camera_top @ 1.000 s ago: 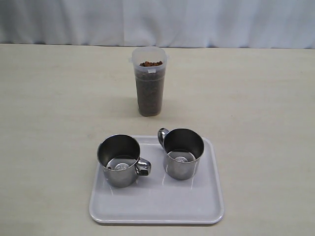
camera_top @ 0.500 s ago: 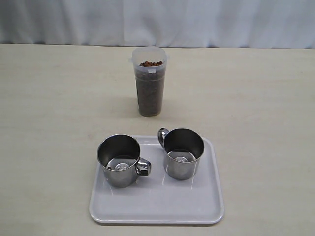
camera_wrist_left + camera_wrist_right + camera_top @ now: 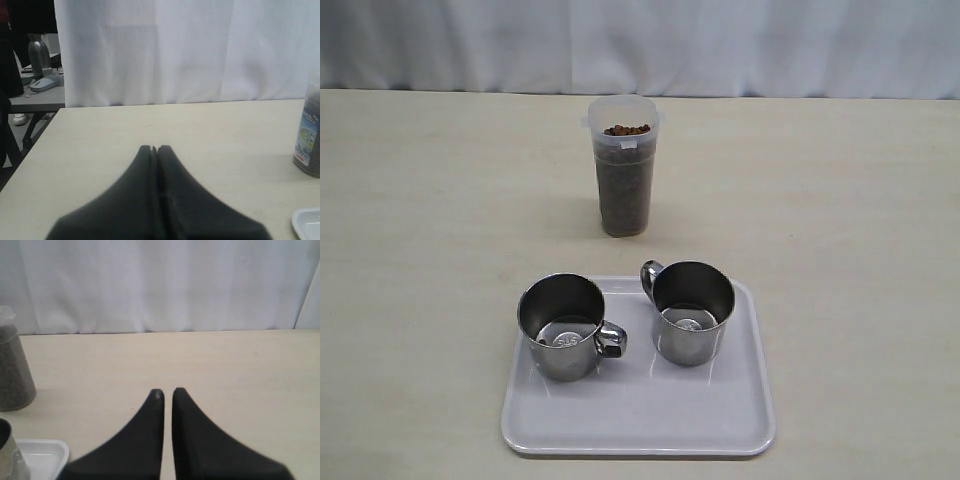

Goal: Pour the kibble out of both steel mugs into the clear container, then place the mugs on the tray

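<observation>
Two steel mugs stand upright and empty on the white tray (image 3: 640, 425): the left mug (image 3: 563, 328) with its handle toward the middle, the right mug (image 3: 691, 312) with its handle at the far left. Behind the tray stands the clear container (image 3: 623, 175), filled nearly to the rim with brown kibble (image 3: 626, 130). Neither arm shows in the exterior view. My left gripper (image 3: 155, 148) is shut and empty over bare table, the container (image 3: 311, 135) off to its side. My right gripper (image 3: 168, 391) is shut with a thin slit between its fingers, holding nothing; the container (image 3: 12, 370) and a mug's edge (image 3: 7, 452) lie beside it.
A white curtain (image 3: 640, 40) hangs along the table's far edge. Past the table's corner in the left wrist view there is another desk with a steel bottle (image 3: 38, 52). The tray's corner (image 3: 307, 222) shows near the left gripper.
</observation>
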